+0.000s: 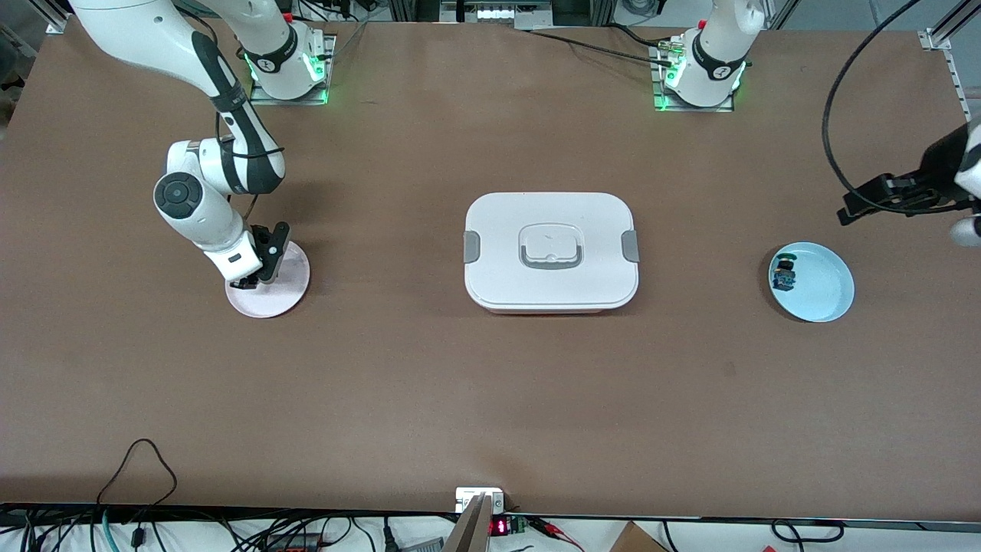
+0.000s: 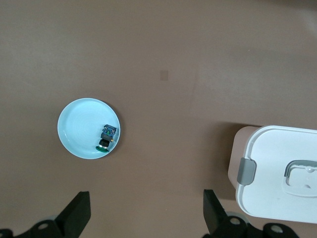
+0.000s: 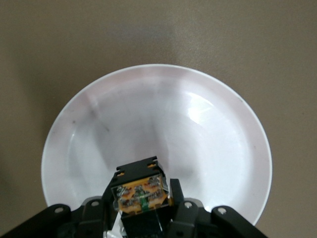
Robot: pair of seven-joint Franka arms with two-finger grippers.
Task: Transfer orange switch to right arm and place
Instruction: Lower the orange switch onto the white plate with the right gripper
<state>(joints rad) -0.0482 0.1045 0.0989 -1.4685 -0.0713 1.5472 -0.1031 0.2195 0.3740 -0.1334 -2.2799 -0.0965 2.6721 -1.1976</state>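
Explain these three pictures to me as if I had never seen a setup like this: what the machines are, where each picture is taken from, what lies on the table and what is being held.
These are two white robot arms bolted along one edge of a brown table. The wide picture comes from a high camera facing them. The other two come from small cameras on each arm's wrist, looking down past its claw.

On the table a closed white box with grey latches sits in the middle. A pale pink plate lies toward the right arm's end, and a light blue plate toward the left arm's end. The blue plate holds a small black switch with green and blue parts.

The right claw is shut on the orange switch and is low over the pink plate. The left claw is open and holds nothing, up in the air, with the blue plate in its camera's view.
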